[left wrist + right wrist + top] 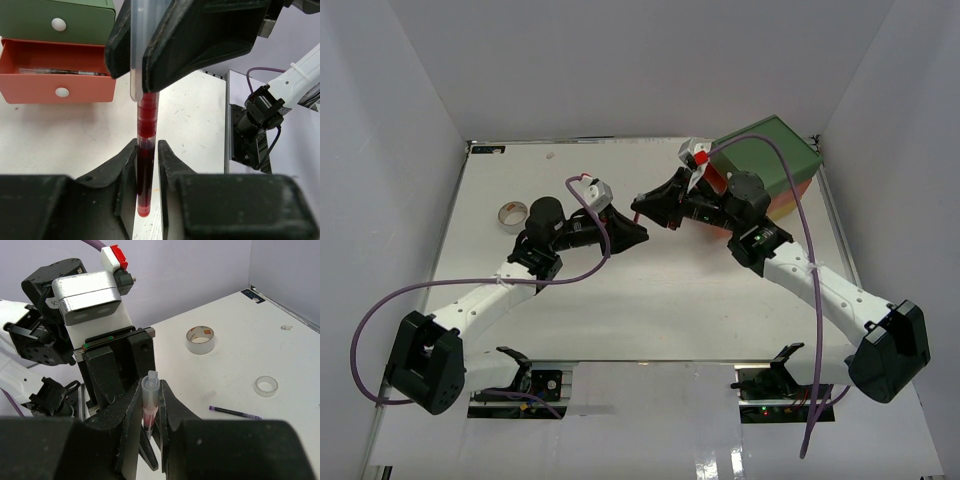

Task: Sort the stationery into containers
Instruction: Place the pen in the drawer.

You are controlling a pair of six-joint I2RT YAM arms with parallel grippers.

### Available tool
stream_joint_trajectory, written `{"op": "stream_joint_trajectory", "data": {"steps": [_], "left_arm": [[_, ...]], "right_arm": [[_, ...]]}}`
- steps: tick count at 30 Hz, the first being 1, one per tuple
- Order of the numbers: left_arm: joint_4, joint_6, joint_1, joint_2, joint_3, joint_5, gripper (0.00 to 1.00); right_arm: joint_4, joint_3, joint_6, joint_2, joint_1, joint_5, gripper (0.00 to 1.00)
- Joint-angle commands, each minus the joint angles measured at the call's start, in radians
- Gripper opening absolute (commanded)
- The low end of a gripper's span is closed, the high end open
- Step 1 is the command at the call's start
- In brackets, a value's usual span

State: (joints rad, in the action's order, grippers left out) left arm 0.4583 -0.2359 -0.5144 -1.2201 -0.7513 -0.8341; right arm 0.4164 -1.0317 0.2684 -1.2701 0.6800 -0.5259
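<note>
The red pen (147,115) is off the table (620,310), running straight from the left pincer (147,148), loose around its red end, to the right pincer (150,390), squeezing its clear end, with the open orange-red drawer (30,90) nearer the right one.

Overhead camera looks down; 2 close wrist cameras share the pen (145,150).

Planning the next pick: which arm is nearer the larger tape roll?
Left. The left arm has its wrist right beside the tape roll; the right arm is across the table, by the drawer chest.
</note>
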Motion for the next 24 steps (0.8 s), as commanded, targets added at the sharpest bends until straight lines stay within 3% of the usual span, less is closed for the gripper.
{"op": "stream_joint_trajectory", "data": {"steps": [1, 3, 7, 13, 15, 19, 20, 24], "left_arm": [[-0.043, -0.011, -0.006, -0.001, -0.031, -0.02, 0.32], [-0.056, -0.005, -0.006, -0.001, -0.037, -0.013, 0.4], [-0.075, 0.004, -0.007, -0.001, -0.043, -0.005, 0.68], [-0.136, 0.03, -0.009, 0.004, -0.063, 0.047, 0.98], [-0.174, 0.046, -0.009, 0.008, -0.071, 0.084, 0.98], [-0.265, 0.055, -0.009, 0.016, -0.108, 0.297, 0.98], [-0.317, 0.053, -0.009, 0.017, -0.117, 0.432, 0.98], [-0.454, 0.07, -0.009, -0.009, -0.177, 0.719, 0.98]], "right_arm": [[0.064, -0.004, -0.052, 0.041, -0.02, 0.035, 0.08], [0.048, -0.007, -0.07, 0.048, -0.028, 0.049, 0.08], [0.01, -0.01, -0.1, 0.055, -0.036, 0.067, 0.08], [-0.071, -0.01, -0.177, 0.063, -0.046, 0.128, 0.08], [-0.172, -0.037, -0.216, 0.064, -0.054, 0.211, 0.08], [-0.349, -0.099, -0.317, 0.06, -0.063, 0.42, 0.08], [-0.407, -0.12, -0.355, 0.057, -0.063, 0.513, 0.08], [-0.51, -0.177, -0.435, 0.017, -0.073, 0.697, 0.08]]}}
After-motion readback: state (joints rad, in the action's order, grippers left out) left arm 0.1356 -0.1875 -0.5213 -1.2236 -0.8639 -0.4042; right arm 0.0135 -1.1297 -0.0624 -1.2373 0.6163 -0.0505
